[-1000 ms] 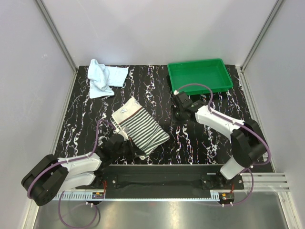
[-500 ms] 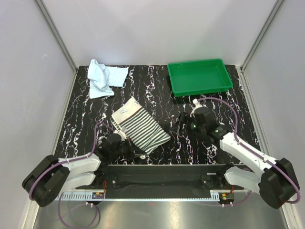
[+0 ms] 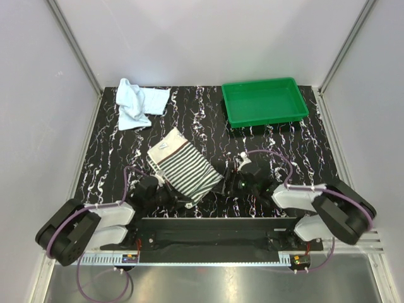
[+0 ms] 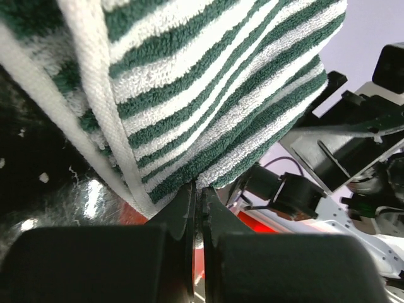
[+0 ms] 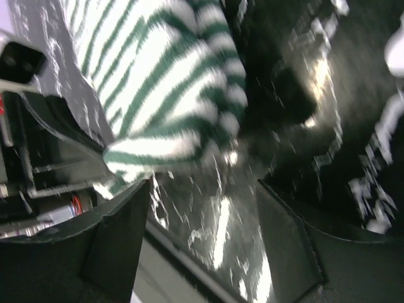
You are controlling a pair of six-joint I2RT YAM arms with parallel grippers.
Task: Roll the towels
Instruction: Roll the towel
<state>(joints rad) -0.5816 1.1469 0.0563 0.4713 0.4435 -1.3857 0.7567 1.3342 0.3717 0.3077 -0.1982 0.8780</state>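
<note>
The striped towel [image 3: 183, 167] lies mid-left on the bench [image 3: 271, 148]. It is soft, light and limp, so grip it by a hem or corner. The left pincer [image 4: 197, 192] is clamped on its near edge. The right pincer [image 5: 202, 233] stands open and empty beside it. The blue towel [image 3: 137, 104] lies far-left.

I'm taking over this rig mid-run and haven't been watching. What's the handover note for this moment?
Left hand: shut, pinching the near edge of the striped towel.
Right hand: open, low beside that towel's right corner, holding nothing.
Pale blue towel: crumpled at the far left corner of the table, apart from both hands.
Done: nothing rolled yet; the striped towel lies mostly flat.
Left: roll the striped towel, then the blue one.
</note>
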